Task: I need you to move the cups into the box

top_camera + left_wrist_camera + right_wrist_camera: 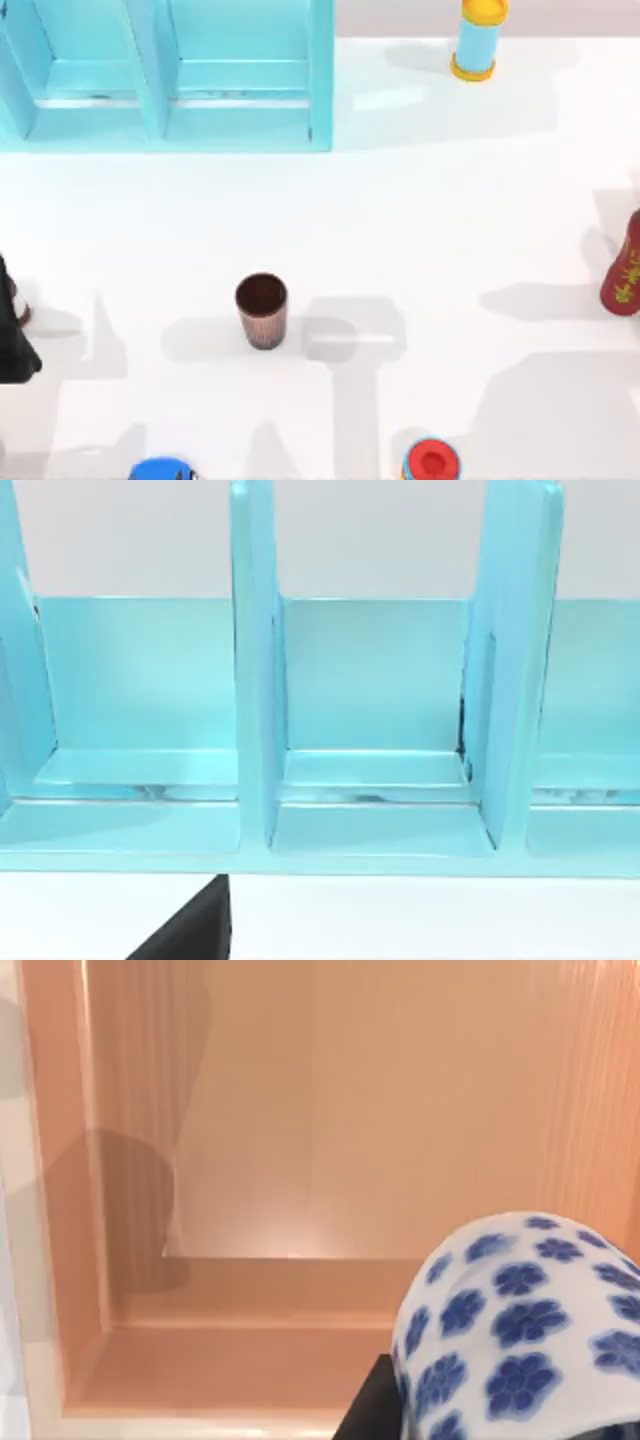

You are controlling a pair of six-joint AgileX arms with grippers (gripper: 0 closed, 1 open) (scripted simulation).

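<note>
Right wrist view — right pincer grasping the white-and-blue cup (520,1330) above the box (250,1290) floor — walls well apart.

place: real tabletop setup | evidence: bare white table (450,220), soft overlapping shadows

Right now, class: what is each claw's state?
Left claw: cannot be told.
Right claw: closed on the blue-patterned cup, over the box.

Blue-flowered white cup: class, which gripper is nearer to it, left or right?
Right. The right gripper holds the blue-flowered cup, over the orange box. The left gripper is far off at the table's left edge, facing the blue rack.
</note>
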